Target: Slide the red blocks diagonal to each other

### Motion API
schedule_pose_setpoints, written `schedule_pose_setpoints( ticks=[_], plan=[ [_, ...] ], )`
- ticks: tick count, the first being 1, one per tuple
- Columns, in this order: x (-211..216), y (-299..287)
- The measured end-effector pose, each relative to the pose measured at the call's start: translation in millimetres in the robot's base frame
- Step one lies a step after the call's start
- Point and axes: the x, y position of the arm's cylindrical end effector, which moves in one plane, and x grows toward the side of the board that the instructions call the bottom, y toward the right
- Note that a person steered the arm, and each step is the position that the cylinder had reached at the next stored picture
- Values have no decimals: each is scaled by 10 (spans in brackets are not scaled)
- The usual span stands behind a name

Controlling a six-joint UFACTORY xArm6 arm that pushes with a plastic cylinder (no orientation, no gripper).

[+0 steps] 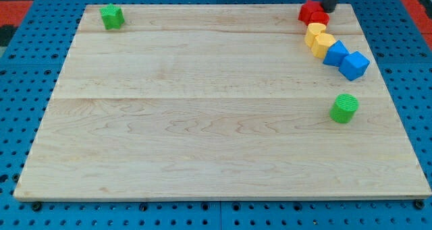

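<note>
Two red blocks [313, 13] sit pressed together at the view's top right of the wooden board [202, 122]; their separate shapes are hard to make out. My tip [330, 8] is the lower end of the dark rod, right beside the red blocks on their right, at the board's top edge. Two yellow blocks [318, 38] lie just below the red ones. Two blue blocks [346, 59] follow them in a line running down and to the right.
A green cylinder [345, 108] stands at the right, below the blue blocks. A green star-like block [112, 16] sits at the board's top left corner. Blue pegboard surrounds the board.
</note>
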Motion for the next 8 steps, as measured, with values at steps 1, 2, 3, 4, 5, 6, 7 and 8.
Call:
schedule_pose_setpoints(
  ticks=[1, 2, 3, 4, 5, 6, 7, 8],
  plan=[
    [103, -608],
    [114, -595],
    [161, -1001],
    [261, -1581],
    [57, -1025],
    [-18, -30],
    [161, 617],
    [631, 489]
  ],
)
